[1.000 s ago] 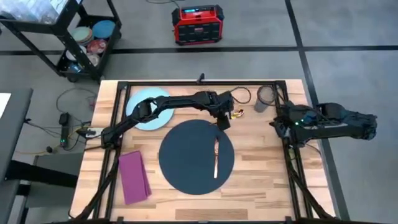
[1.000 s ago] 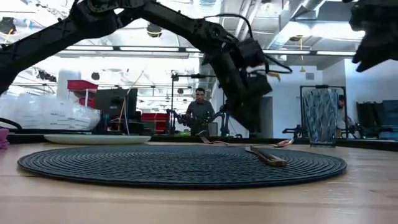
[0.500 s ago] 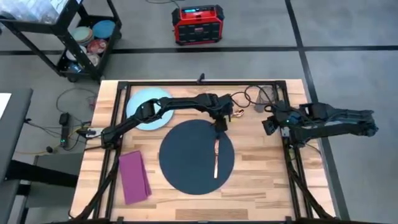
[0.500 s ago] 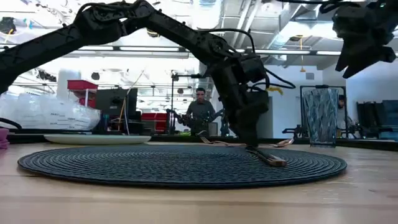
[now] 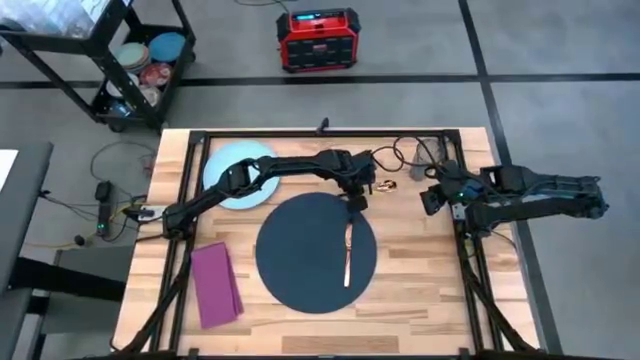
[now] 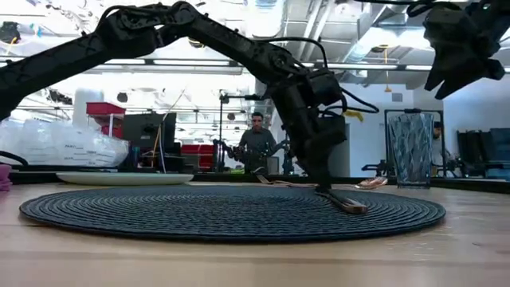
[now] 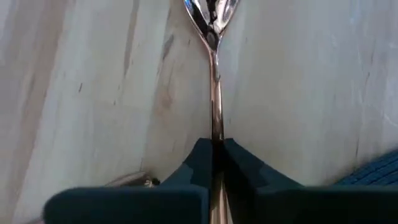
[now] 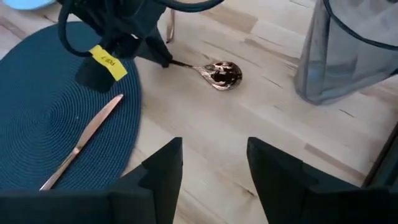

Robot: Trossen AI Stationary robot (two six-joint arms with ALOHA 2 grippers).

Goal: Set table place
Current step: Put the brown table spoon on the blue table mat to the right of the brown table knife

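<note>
The left pincer [image 5: 357, 201] has come down just above the centre of the high view, at the dark mat's [image 5: 300, 265] upper edge, and now sits clamped on the copper spoon's [image 8: 219, 73] handle on the bench [image 5: 420, 270]. The right pincer [image 8: 211, 165], fingers apart, has swung in from the right toward the tumbler [image 8: 354, 50]. The knife [image 5: 348, 252] lies on the mat; plate [image 5: 225, 165] and napkin [image 5: 215, 285] wait at left, so placing the spoon looks next.

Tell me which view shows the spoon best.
The right wrist view: the whole spoon lies on the table, the left pincer on its handle. The left wrist view shows handle and bowl close; high and low views barely show it.
</note>
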